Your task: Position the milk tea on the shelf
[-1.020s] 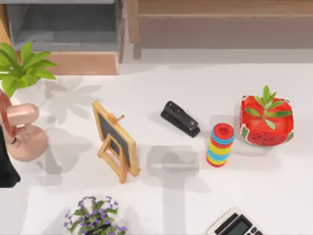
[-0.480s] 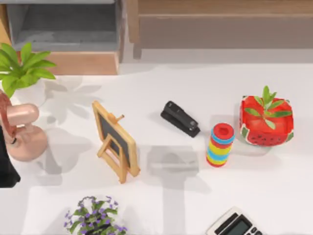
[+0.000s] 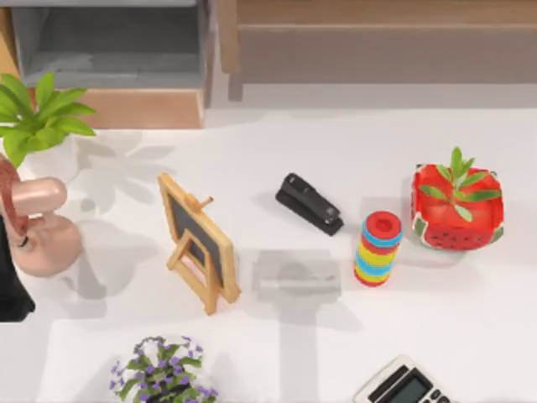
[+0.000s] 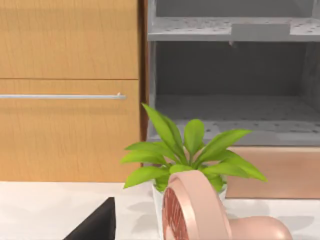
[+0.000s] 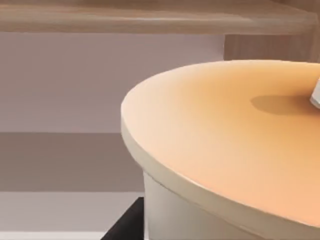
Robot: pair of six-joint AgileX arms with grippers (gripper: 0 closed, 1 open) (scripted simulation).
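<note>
Nothing moved; milk tea (image 5: 235,150) fills close view.

Our left arm (image 3: 10,281) is a dark shape at the far left edge of the top view, below the middle. In the left wrist view a dark wedge of our left tool (image 4: 95,226) sits at the lower left; its fingers are hidden.

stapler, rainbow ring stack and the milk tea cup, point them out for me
stapler (image 3: 310,204), top view, on the middle of its black body.
rainbow ring stack (image 3: 378,248), top view, on its striped side.
milk tea cup (image 5: 225,145), right wrist view, on its orange lid.
</note>
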